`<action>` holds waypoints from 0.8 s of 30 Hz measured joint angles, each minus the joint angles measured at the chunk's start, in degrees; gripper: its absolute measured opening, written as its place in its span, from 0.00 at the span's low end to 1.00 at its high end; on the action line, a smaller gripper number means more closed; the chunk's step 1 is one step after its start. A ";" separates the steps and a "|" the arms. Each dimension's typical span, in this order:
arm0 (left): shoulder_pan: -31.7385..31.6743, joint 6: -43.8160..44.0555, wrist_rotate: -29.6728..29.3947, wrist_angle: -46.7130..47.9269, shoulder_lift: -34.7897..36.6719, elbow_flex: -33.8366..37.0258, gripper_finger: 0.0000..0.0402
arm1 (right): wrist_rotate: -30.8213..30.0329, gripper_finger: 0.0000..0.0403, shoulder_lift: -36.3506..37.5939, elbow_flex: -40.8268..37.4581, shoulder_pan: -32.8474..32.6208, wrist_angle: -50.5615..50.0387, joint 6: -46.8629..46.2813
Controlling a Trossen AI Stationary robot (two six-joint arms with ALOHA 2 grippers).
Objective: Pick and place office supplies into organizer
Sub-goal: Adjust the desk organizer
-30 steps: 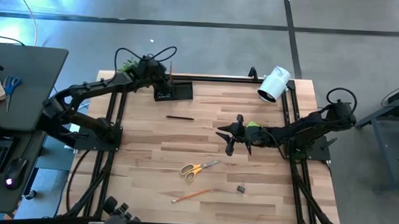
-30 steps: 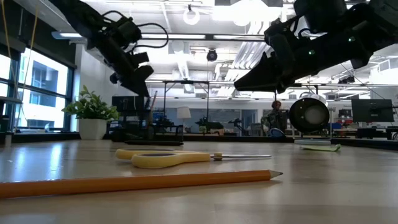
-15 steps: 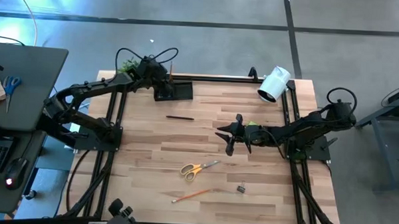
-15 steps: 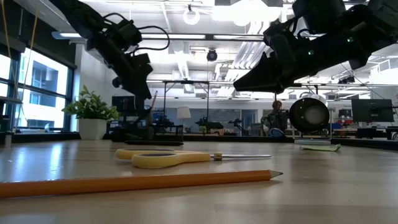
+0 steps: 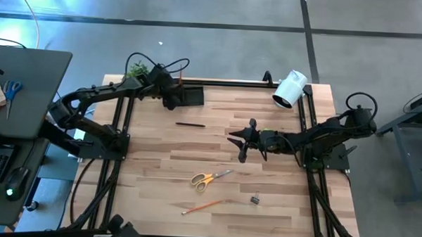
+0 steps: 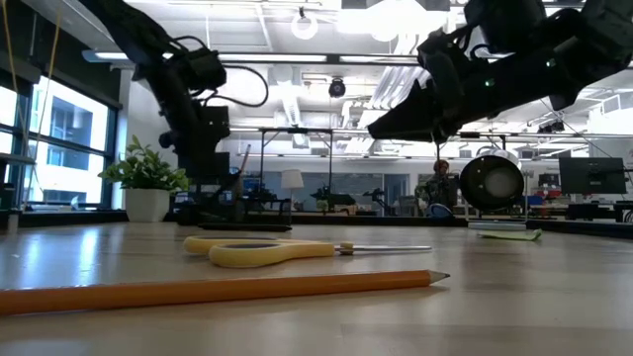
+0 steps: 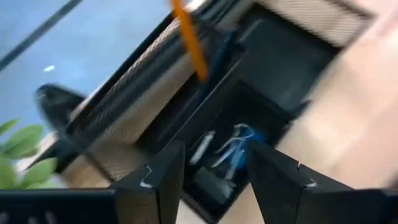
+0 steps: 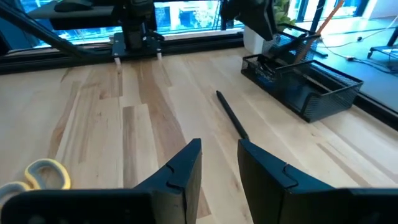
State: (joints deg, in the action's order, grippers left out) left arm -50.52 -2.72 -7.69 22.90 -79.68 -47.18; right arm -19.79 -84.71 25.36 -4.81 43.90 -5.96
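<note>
The black organizer stands at the table's far edge with an orange pencil upright in its cup. My left gripper hangs open over it, fingers pointing down at a compartment holding small blue and silver items. My right gripper hovers open and empty above mid-table, facing the black pen that lies flat on the wood. The yellow-handled scissors, another orange pencil and a binder clip lie nearer the front. The lime-green pad lies under the right arm.
A white cylinder lies at the far right corner and a small green plant stands at the far left corner beside the organizer. Black frame rails run along the table's sides. Bare wood lies between the pen and the scissors.
My left gripper has swung to a steeper slant and sunk closer to the organizer. The right arm and the loose items have kept their places.
</note>
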 joint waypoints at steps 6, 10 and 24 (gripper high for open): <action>0.01 0.05 -3.05 -3.15 -2.76 0.00 0.39 | 1.37 0.25 0.00 0.02 0.41 -0.19 0.01; 0.00 0.04 -3.10 -5.27 -4.44 0.00 0.39 | 1.38 0.25 0.00 0.00 0.41 -0.22 0.00; 0.00 -0.19 -4.37 -11.39 -8.43 0.00 0.39 | 1.37 0.25 0.00 0.02 0.41 -0.35 -0.20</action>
State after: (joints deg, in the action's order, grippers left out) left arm -50.52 -2.92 -12.05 11.51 -88.11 -47.18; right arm -18.42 -84.71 25.39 -4.40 43.55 -6.15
